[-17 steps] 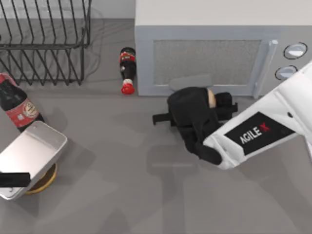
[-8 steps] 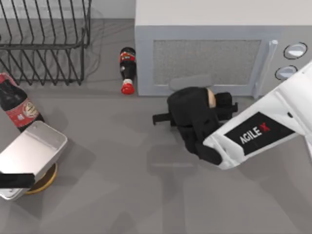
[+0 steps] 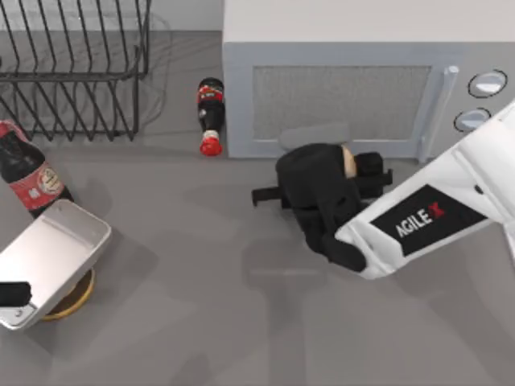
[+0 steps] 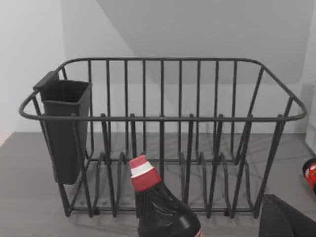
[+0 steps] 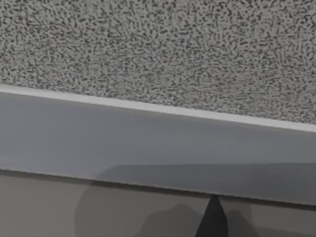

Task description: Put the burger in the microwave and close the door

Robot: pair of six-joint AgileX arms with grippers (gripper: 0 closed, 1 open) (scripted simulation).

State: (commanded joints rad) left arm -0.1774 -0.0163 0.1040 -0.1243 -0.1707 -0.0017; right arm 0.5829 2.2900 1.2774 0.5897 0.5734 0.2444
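The right gripper (image 3: 348, 165) hovers just in front of the microwave (image 3: 362, 80), toward the table's far edge, below the shut door (image 3: 342, 100). A tan sliver of the gripper (image 3: 348, 161) shows among its black fingers, which are spread apart and hold no burger. The left gripper (image 3: 12, 293) is moving left at the table's left edge; whether its fingers are open cannot be told. Two cola bottles (image 3: 211, 112) (image 3: 28, 173), one wire rack (image 4: 163, 133) and one brown disc (image 3: 74, 297) lie there.

A rendered kitchen-style tabletop is shown. The setting is indicated by a light-grey microwave (image 3: 366, 76) with two round knobs, a black wire dish rack (image 4: 160, 133) with a cutlery cup, and cola bottles (image 3: 211, 114) laid on a plain grey table (image 3: 201, 305).
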